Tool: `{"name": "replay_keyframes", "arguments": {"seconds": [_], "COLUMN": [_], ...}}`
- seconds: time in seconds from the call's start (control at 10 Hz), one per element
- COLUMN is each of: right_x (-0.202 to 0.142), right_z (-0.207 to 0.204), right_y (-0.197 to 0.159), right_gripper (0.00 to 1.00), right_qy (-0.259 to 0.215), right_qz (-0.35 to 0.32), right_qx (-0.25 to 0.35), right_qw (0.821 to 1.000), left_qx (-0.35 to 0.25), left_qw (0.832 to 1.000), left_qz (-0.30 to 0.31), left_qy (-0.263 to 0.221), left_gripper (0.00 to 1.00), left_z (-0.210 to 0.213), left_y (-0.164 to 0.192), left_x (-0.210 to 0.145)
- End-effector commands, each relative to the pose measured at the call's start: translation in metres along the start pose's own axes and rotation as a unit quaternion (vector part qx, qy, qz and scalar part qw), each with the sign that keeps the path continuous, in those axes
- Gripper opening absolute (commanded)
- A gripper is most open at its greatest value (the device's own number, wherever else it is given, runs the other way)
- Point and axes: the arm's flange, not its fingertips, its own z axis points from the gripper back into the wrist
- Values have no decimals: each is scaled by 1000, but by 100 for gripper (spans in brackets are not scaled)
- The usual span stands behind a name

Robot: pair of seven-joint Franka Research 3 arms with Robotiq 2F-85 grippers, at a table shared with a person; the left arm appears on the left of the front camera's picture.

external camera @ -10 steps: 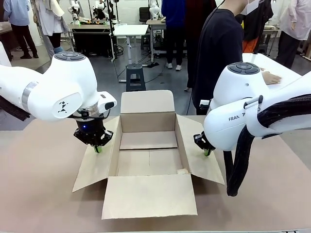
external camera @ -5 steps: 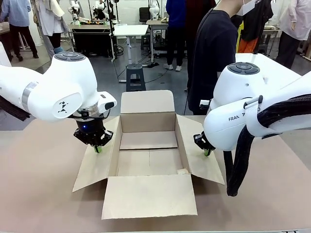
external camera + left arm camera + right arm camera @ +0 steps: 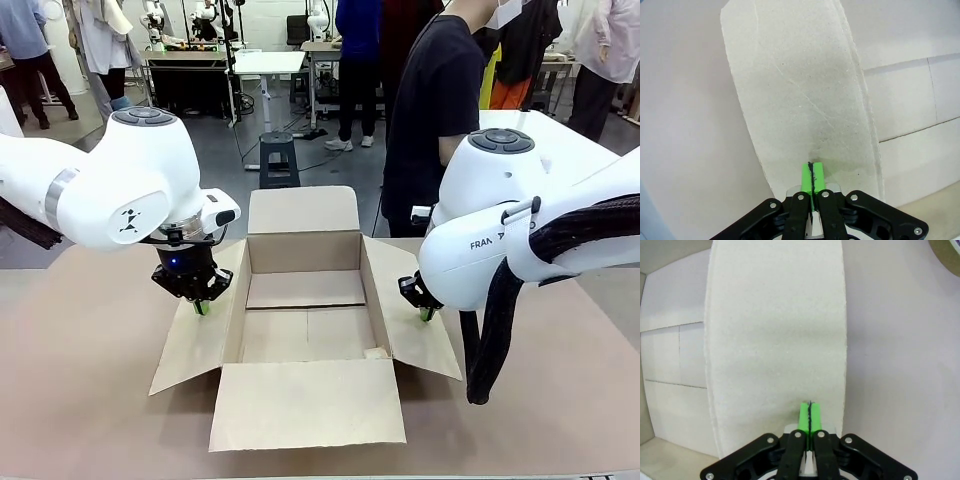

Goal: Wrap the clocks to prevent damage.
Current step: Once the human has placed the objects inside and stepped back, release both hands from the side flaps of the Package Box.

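The clocks are out of view. An open cardboard box [image 3: 305,335] stands at the middle of the table with nothing inside it. My left gripper [image 3: 201,307] is shut, and its green tips rest on the box's left flap [image 3: 195,350]. In the left wrist view the left gripper [image 3: 813,172] has its pads pressed together against that flap [image 3: 800,90]. My right gripper [image 3: 427,314] is shut too, with its tips on the right flap [image 3: 415,340]. The right wrist view shows the right gripper [image 3: 810,415] closed, tips on the flap [image 3: 775,340].
A person in a dark shirt [image 3: 435,110] stands at the far side behind the box. The front flap [image 3: 305,405] lies spread toward me and the back flap [image 3: 303,208] stands up. A white table [image 3: 560,140] is at the back right. Brown table surface [image 3: 80,380] surrounds the box.
The person has shifted left behind the box and taken a hand off the white table. Both arms and the box have stayed still.
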Motion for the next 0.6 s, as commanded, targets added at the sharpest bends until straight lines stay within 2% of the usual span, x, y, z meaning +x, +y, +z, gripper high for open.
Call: {"name": "replay_keyframes", "arguments": {"seconds": [0.0,0.5], "right_x": [0,0], "right_z": [0,0], "right_y": [0,0], "right_gripper": [1,1], "right_qy": [-1,-1], "right_qz": [3,3], "right_qx": [-3,-3], "right_qw": [1000,1000], "left_qx": [4,4], "left_qw": [1000,1000], "left_qz": [-3,-3], "left_qy": [-1,-1], "left_gripper": [0,0], "left_z": [0,0], "left_y": [0,0], "left_x": [-1,-1]}}
